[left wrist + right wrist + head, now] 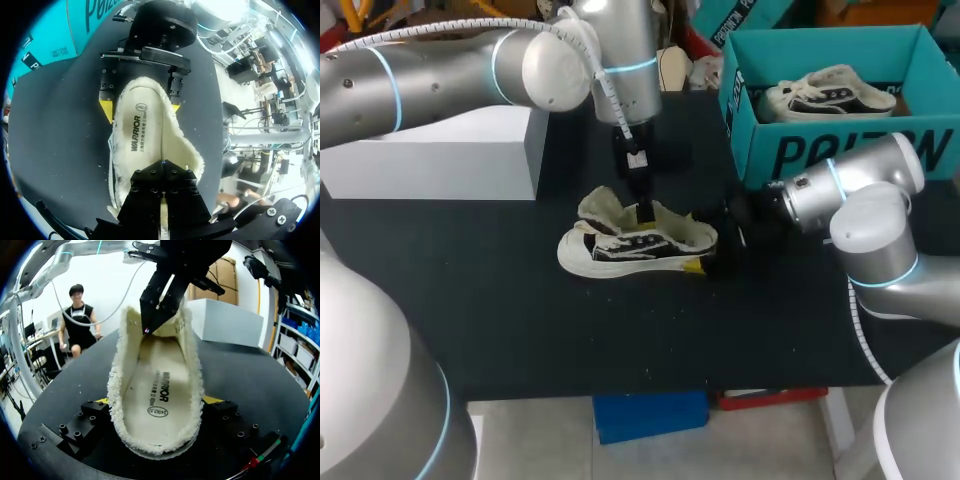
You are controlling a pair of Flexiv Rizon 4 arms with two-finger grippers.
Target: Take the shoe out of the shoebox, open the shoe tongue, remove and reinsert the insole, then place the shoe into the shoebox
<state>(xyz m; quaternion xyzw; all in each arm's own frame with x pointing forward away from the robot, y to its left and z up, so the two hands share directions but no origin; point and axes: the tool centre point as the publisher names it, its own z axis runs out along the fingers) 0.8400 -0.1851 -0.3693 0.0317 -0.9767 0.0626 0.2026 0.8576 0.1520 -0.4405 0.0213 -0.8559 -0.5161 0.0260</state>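
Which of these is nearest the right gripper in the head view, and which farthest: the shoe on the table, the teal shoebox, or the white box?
1. Shoe: its heel sits between the right gripper's fingers, mid-table.
2. Teal shoebox: just behind the gripper, at the table's back right.
3. White box: far across the table, at the back left.

Open shoe (152, 150), right tool (141, 107) clasping its heel, teal shoebox (52, 32) beyond

A cream fleece-lined canvas shoe (635, 250) with black side panels sits sole-down mid-table, mouth spread wide, a flat cream insole (142, 125) inside. The open teal cardboard shoebox (760, 135) nearby holds a matching shoe (830, 95).
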